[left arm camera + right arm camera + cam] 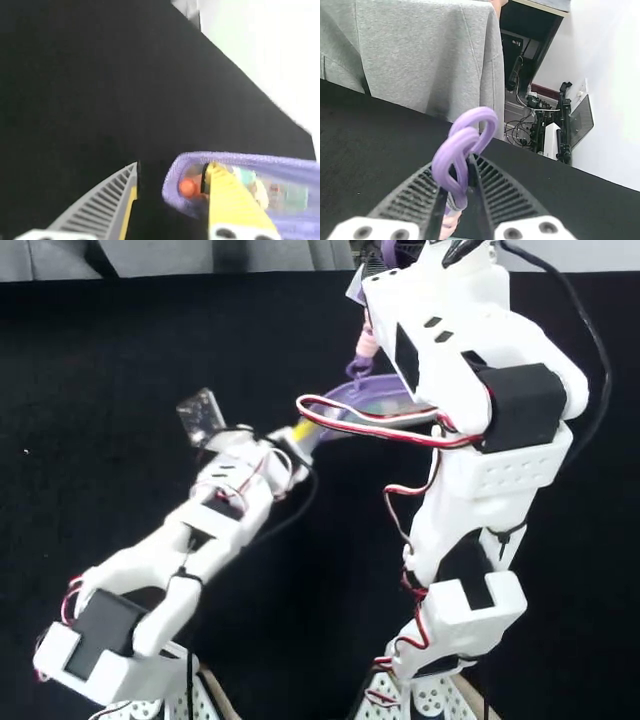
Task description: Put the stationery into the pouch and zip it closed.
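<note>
The purple see-through pouch [375, 398] is held up at the middle back of the black table. In the left wrist view the pouch [280, 162] holds an orange item [188, 187] and pale green items [272, 189]. My left gripper [172, 172] is open at the pouch's near end, its yellow finger [230, 200] across the pouch and its grey finger [117, 197] to the side over the table. From the high view the left gripper [300, 440] sits at the pouch's left tip. My right gripper [460, 167] is shut on the purple zipper cord [465, 137], above the pouch's far end [366, 315].
A small clear part of the left arm juts out on its left side. Red and white cables [370, 427] of the right arm loop along the pouch's front. A grey cloth [420, 55] hangs beyond the table's back edge.
</note>
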Robot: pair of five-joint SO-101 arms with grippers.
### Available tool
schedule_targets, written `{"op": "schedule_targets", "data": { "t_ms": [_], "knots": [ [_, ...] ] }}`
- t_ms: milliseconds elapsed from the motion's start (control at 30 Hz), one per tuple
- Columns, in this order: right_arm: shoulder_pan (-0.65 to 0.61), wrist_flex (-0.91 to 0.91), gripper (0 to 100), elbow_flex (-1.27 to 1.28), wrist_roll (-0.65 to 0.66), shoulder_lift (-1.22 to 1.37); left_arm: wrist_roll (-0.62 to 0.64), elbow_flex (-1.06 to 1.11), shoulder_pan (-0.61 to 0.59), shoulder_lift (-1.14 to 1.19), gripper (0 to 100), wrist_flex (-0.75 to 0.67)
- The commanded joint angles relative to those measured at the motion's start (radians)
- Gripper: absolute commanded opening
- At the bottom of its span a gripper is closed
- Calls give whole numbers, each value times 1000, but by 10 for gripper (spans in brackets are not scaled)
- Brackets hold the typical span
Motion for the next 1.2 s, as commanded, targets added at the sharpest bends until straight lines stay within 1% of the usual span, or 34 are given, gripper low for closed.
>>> {"op": "schedule_targets", "data": {
  "t_ms": [0, 200, 267, 333, 400, 533, 633, 733, 800, 900, 1167],
  "knots": [
    [8, -38, 11, -39, -11, -4, 0, -8, -139, -210, 220, -3],
    [6, -49, 11, -36, -46, -4, 0, 239, -358, -733, 220, -3],
    [-14, -87, 11, -35, -52, -4, -2, 320, -415, -893, 220, -2],
    [-41, -132, 11, -33, -52, -2, -2, 375, -447, -1017, 220, -2],
    [-92, -176, 11, -30, -51, -2, -2, 414, -447, -1105, 220, 14],
    [-173, -255, 11, 38, -44, -4, -5, 387, -358, -1181, 220, 215],
    [-195, -339, 11, 119, -44, -4, -5, 340, -248, -1201, 223, 365],
    [-206, -430, 11, 176, -44, -4, -3, 311, -160, -1201, 224, 456],
    [-216, -480, 11, 188, -44, -4, -6, 311, -117, -1201, 224, 466],
    [-238, -531, 11, 185, -44, -13, -6, 318, -88, -1201, 224, 465],
    [-302, -554, 11, 96, -43, -21, -6, 312, -85, -1215, 224, 466]
  ]
}}
